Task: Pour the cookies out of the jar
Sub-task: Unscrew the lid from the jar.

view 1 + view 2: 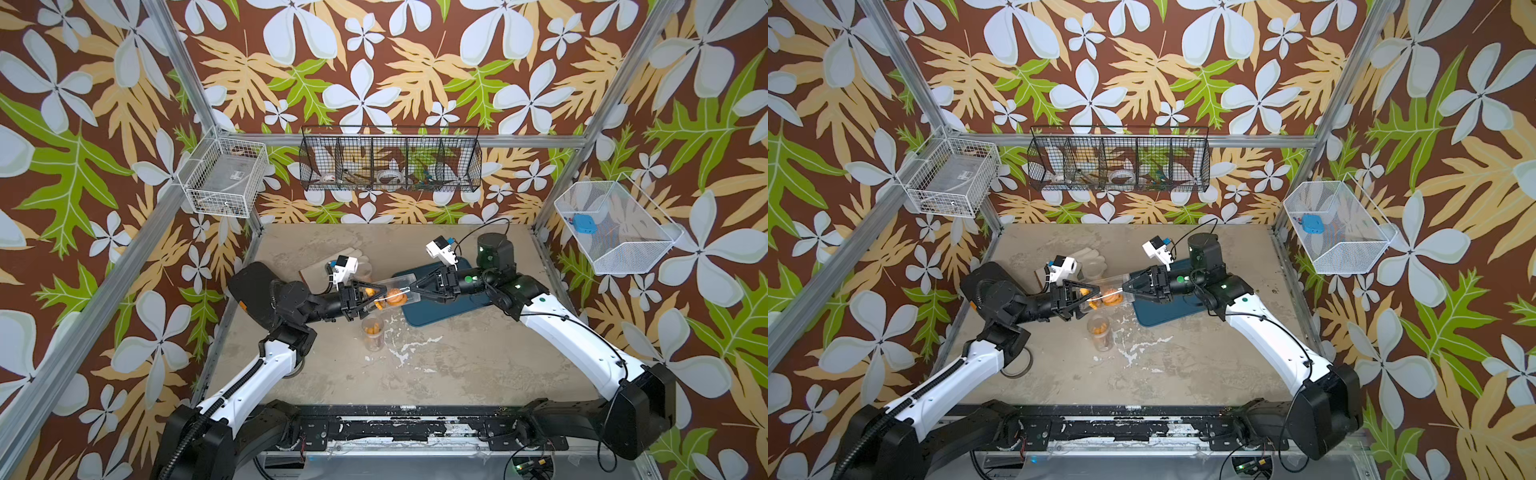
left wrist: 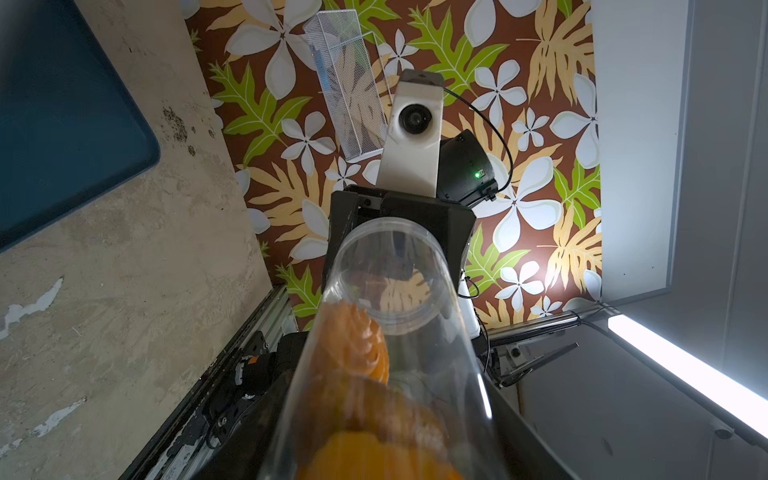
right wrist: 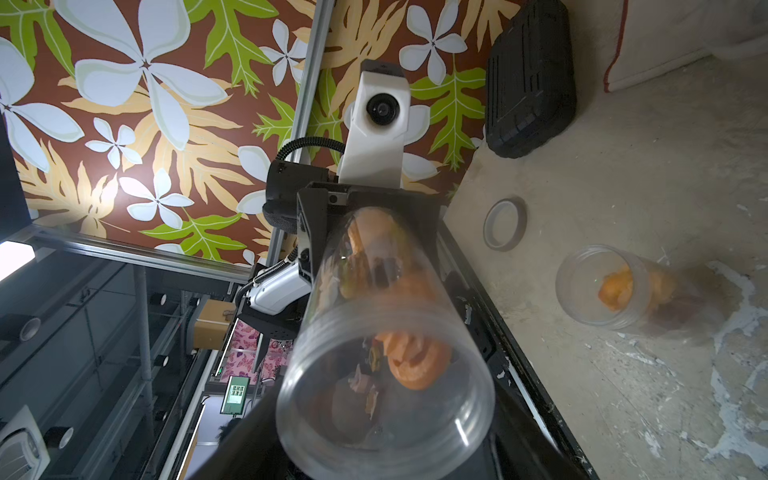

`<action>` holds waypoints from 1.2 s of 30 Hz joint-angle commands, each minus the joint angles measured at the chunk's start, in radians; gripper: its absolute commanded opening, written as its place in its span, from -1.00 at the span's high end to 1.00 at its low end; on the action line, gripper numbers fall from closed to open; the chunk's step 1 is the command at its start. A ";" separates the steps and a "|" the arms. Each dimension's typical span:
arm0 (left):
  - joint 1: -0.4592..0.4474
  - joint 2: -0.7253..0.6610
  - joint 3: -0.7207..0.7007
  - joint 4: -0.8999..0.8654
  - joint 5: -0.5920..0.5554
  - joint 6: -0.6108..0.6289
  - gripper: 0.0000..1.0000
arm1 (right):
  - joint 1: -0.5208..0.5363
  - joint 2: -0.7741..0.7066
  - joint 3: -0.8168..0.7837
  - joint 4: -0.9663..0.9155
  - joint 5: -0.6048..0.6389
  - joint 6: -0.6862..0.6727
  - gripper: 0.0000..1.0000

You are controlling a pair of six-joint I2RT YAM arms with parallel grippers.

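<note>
The cookies (image 1: 395,297) are inside the clear jar (image 1: 392,291). It hangs level above the table (image 1: 457,365), a little toward 11 o'clock from the middle, with its mouth pointing to 3 o'clock. The right wrist view shows the threaded mouth with no lid and orange swirls bunched partway down. The left gripper (image 1: 377,289) is clamped round the base end, reaching in from 9 o'clock. The right gripper (image 1: 412,287) brackets the mouth end from either side, but whether it presses on the jar cannot be told. At 3 o'clock lies a blue tray (image 1: 436,311), and the mouth seems to hang over its near edge. Just at 6 o'clock stands a second jar (image 1: 372,332), upright and open, also holding cookies. No loose cookies show on the tray or table, so the pour looks hardly begun: the jar needs tipping mouth-down until it empties
</note>
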 commanded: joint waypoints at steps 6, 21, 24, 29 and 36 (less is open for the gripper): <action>-0.001 -0.007 0.016 -0.112 0.021 -0.025 -0.09 | -0.003 -0.020 0.010 0.021 0.004 -0.124 -0.23; -0.001 0.008 0.034 -0.177 0.053 -0.059 -0.03 | -0.004 -0.144 -0.114 0.171 0.137 -0.452 -0.12; -0.001 0.013 0.039 -0.184 0.053 -0.065 -0.03 | -0.002 -0.208 -0.183 0.276 0.189 -0.500 -0.08; -0.001 0.024 0.048 -0.178 0.062 -0.076 -0.03 | 0.009 -0.316 -0.304 0.424 0.261 -0.644 -0.08; -0.002 0.030 0.068 -0.171 0.065 -0.078 -0.03 | 0.012 -0.308 -0.275 0.327 0.352 -0.695 -0.47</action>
